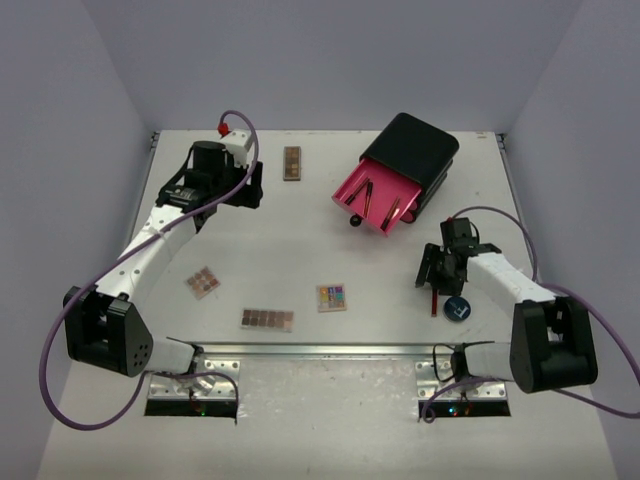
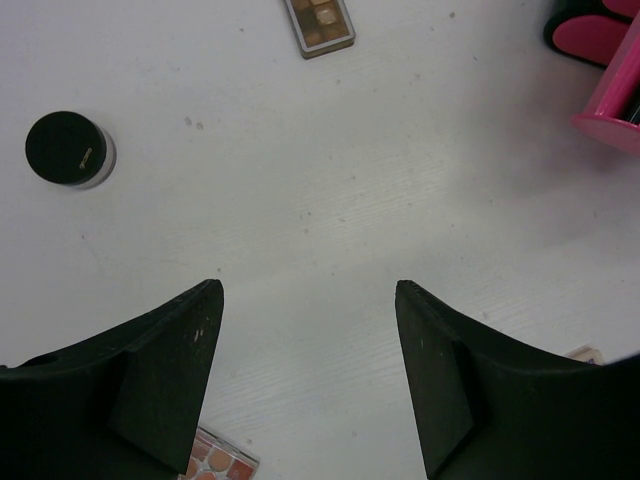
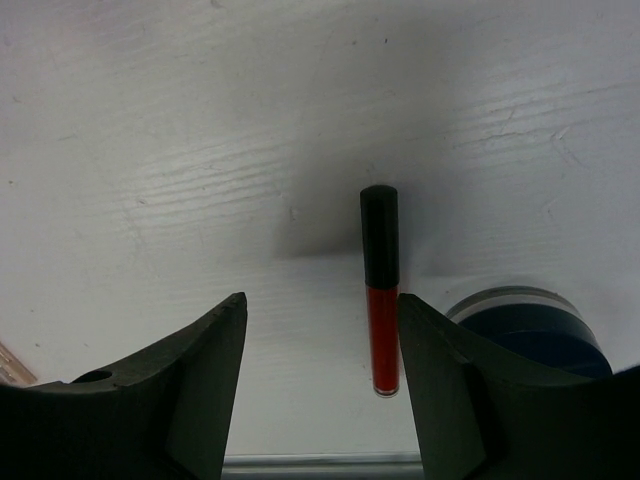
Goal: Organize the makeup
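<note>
My right claw [image 3: 322, 305] hangs low over the white table [image 3: 150, 150], its two fingers wide apart and holding nothing. Between them lies a thin red tube with a black cap [image 3: 380, 300], lengthwise and close against the right-hand finger; I cannot tell if it touches. Just right of that finger sits a round dark compact [image 3: 530, 335], with a pale mark on its lid too small to read. The table's metal near edge [image 3: 320, 462] runs just behind the tube, and open white surface lies ahead. My left claw [image 2: 307, 295], at the far left of the table, is likewise spread and holds nothing. A small peach-toned palette [image 2: 215, 460] peeks from under its left finger. To its left stands a round black jar [image 2: 67, 148] with gold lettering I cannot read. Ahead lies a brown palette [image 2: 320, 22]. To the right is the pink drawer [image 2: 610, 90] of the black box [image 1: 418, 148], pulled open, with three dark red pencils [image 1: 368, 195] inside. A long brown palette [image 1: 267, 319] and a multicoloured palette [image 1: 332, 297] lie near the front edge, between the arms.
</note>
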Robot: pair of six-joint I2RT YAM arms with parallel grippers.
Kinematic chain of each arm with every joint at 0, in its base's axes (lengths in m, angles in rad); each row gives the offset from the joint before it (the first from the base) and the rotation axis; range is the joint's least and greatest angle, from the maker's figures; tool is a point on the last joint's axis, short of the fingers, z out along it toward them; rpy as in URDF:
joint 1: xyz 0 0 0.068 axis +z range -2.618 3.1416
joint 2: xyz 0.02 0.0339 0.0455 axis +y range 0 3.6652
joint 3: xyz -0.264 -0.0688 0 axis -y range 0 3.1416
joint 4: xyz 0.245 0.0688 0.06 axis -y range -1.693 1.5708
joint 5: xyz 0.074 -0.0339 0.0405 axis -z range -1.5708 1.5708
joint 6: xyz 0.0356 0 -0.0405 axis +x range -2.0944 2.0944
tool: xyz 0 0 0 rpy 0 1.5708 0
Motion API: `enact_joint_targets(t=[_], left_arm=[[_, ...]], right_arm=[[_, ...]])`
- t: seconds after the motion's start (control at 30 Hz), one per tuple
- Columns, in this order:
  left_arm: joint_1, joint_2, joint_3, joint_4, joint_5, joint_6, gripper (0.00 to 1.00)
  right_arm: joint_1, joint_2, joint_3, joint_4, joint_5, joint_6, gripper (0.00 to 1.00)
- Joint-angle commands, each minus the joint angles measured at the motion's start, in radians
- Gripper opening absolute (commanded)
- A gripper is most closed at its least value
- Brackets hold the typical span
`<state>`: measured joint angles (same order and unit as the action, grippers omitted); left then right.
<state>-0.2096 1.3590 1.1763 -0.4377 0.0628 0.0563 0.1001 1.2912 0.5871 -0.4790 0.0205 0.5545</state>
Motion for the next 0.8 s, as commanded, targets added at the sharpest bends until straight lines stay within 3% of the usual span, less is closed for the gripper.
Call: enact_joint_targets(t=[0.0, 0.17, 0.2, 0.33, 0.43, 0.63, 0.77], left_arm=[[0.009, -0.032, 0.006, 0.04, 0.008, 0.003, 0.67], [0.009, -0.032, 0.013, 0.039, 0.02, -0.001, 0.67], [0.009, -0.034, 0.014, 0.037, 0.022, -0.001, 0.67], [0.01, -0.032, 0.018, 0.036, 0.022, -0.004, 0.68], [0.009, -0.032, 0.022, 0.037, 0.026, -0.004, 0.68], [0.009, -0.033, 0.02, 0.039, 0.028, -0.006, 0.68], [0.009, -0.029, 0.022, 0.039, 0.029, -0.004, 0.68]], right_arm=[[-0.004, 0.011, -0.016, 0.034, 0.049, 0.018, 0.61], [-0.005, 0.039, -0.02, 0.053, 0.062, 0.016, 0.57], [-0.004, 0.06, -0.023, 0.056, 0.053, 0.013, 0.52], [-0.003, 0.098, -0.024, 0.043, 0.093, 0.019, 0.13], [-0.003, 0.082, -0.027, 0.041, 0.104, 0.019, 0.0], [-0.003, -0.037, -0.03, 0.061, 0.063, 0.03, 0.0], [-0.003, -0.238, 0.01, 0.078, -0.002, 0.075, 0.0]])
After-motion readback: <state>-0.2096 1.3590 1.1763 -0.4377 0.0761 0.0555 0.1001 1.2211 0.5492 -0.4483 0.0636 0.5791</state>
